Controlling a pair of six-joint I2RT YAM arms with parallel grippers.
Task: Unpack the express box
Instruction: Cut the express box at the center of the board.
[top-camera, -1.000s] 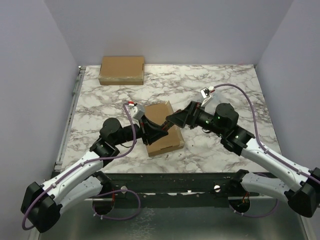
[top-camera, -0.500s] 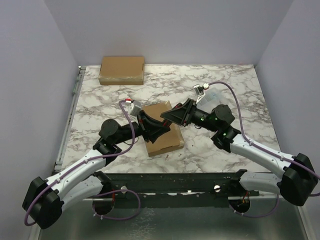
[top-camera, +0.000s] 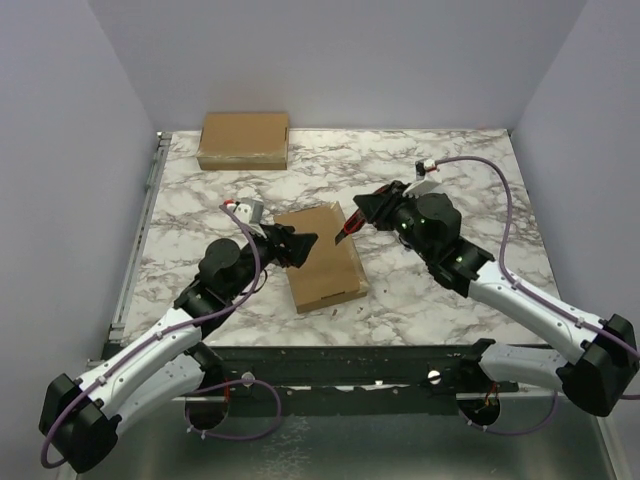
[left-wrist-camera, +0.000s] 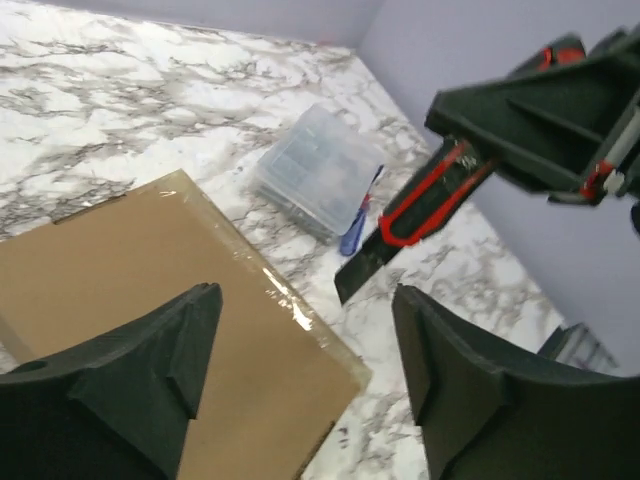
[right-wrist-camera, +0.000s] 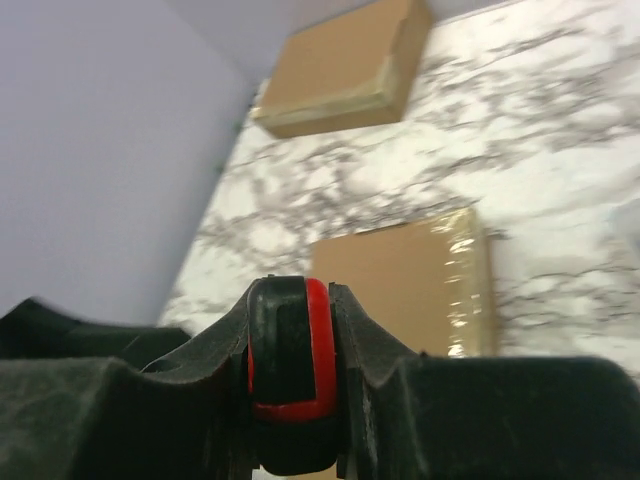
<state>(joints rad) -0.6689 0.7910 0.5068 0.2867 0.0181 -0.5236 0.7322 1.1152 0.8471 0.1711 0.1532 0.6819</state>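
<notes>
At the middle of the white marble counter (top-camera: 190, 200) lies the flat brown cardboard express box (top-camera: 320, 258), its long axis running away from the arm bases, with clear tape shining along its right-hand edge. The right fingers (top-camera: 360, 212) are clamped on a red-and-black utility knife (top-camera: 346, 233), whose tip points down at the box's top, near the middle of its right-hand edge. The left fingers (top-camera: 292, 243) stand wide apart, holding nothing, over the box's left edge. The right arm looks better placed to cut along that taped edge.

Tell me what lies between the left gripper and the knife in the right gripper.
Only the brown top of the near cardboard box, between the left gripper and the knife, as the top external view shows.
</notes>
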